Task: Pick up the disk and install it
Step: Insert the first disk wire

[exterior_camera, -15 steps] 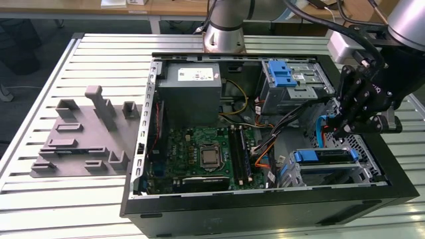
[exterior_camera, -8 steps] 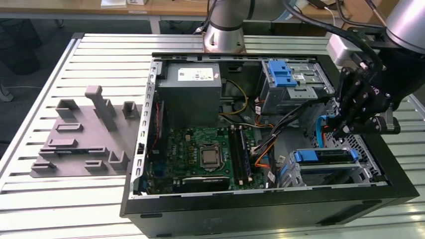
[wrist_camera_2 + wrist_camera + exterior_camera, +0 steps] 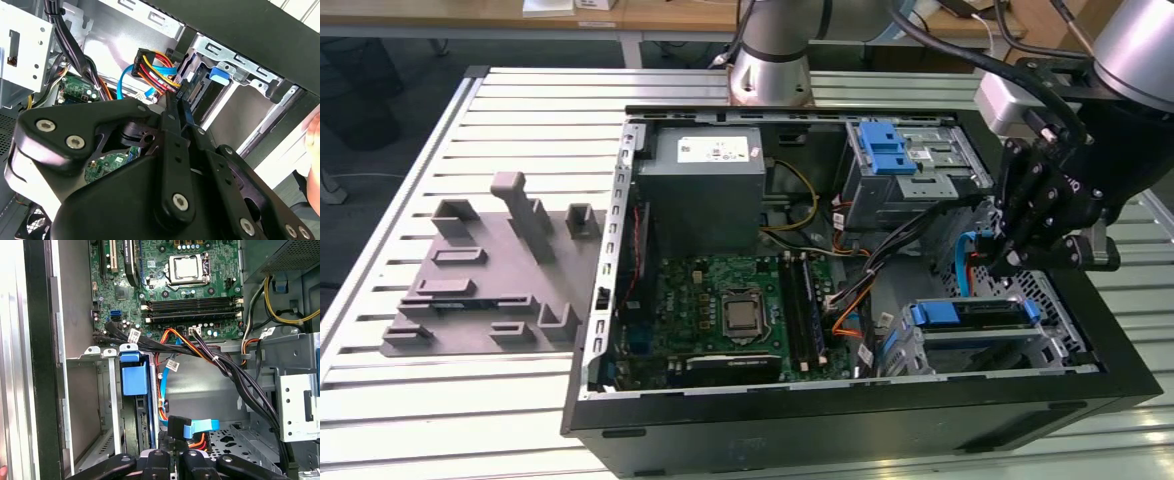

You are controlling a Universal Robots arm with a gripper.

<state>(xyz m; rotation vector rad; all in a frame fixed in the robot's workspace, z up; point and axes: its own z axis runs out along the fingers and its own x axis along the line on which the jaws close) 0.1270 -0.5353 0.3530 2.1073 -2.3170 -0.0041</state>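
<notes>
The disk [image 3: 970, 314] sits in its blue carrier in the metal drive bay at the front corner of the open computer case, on the exterior view's right. Its blue tab shows in both wrist views [image 3: 134, 377] [image 3: 220, 74]. My gripper [image 3: 1017, 258] hangs just above and behind that bay, inside the case. Its fingers [image 3: 173, 117] are shut close together. Their tips reach a black cable plug [image 3: 178, 427] with a blue flat cable and red, yellow and orange wires [image 3: 154, 67]. Whether the plug is pinched I cannot tell.
The motherboard [image 3: 727, 310] covers the left part of the case floor, with the power supply [image 3: 704, 190] behind it. A second bay with a blue carrier [image 3: 887, 150] stands at the back. A grey parts fixture [image 3: 487, 270] lies on the slatted table. A hand [image 3: 315, 135] shows beside the case.
</notes>
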